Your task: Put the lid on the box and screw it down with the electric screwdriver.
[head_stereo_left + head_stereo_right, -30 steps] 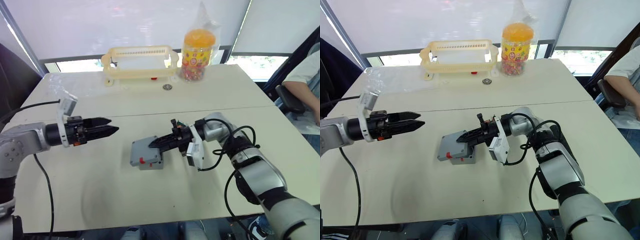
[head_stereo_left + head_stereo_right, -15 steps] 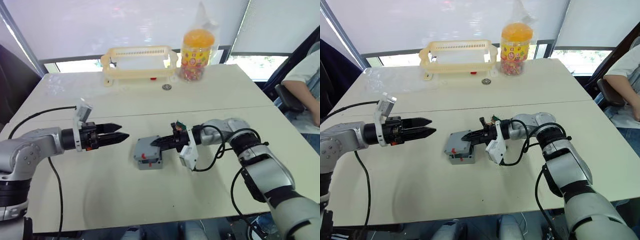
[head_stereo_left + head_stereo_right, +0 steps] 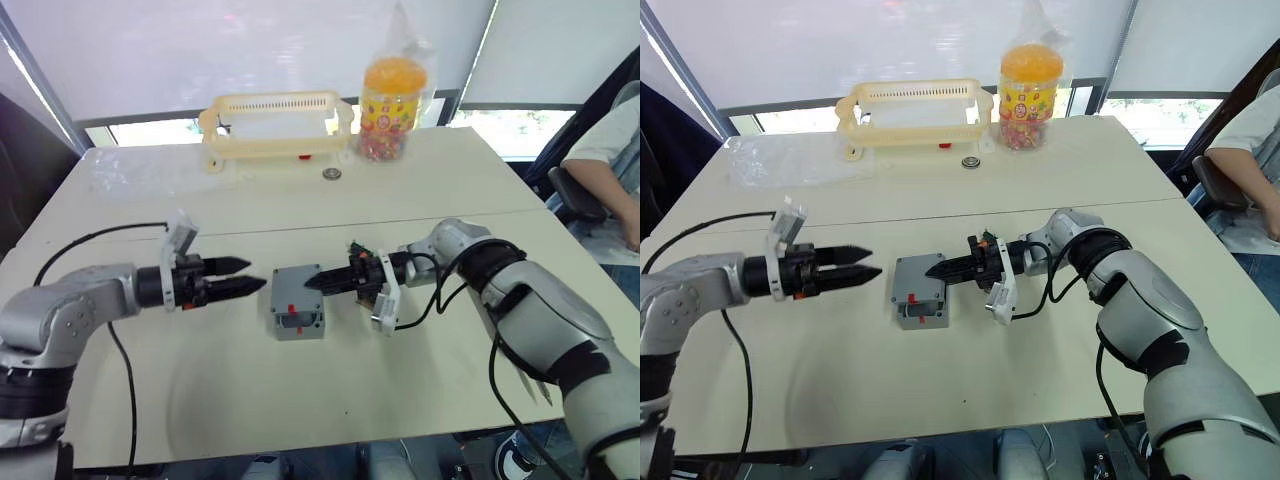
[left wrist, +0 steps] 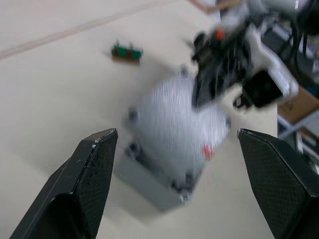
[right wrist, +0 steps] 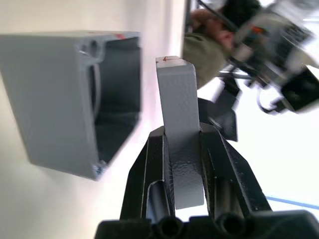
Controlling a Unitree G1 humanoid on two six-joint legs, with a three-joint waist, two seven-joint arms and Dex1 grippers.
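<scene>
Toward the left edge of the counter [image 3: 150,400] the left end effector [image 3: 255,288] hovers well above the surface, its two black fingers parted wide and holding nothing, the tips aimed at the box [image 3: 297,316] and stopping just short of its left side. In the left wrist view those fingers [image 4: 84,184] stand wide of each other with the box [image 4: 174,149] between and beyond them. The box sits on the counter near its middle, closer to the front edge than the back, a grey square enclosure with a small red mark on the side that faces the front edge. From the right, the right end effector [image 3: 312,283] reaches over the box's upper right corner; its fingers are closed on the lid [image 5: 179,144], which the right wrist view shows pinched edge-on, a thin grey plate standing just beside the open mouth of the box [image 5: 75,99] and not yet seated on it. Along the counter's back edge stand a cream basket [image 3: 275,125] and, to its right, an orange-capped jar [image 3: 396,108] in a clear bag, with a small metal ring [image 3: 333,174] lying in front of the gap between them. A person's arm [image 3: 605,170] shows past the counter's right edge.
</scene>
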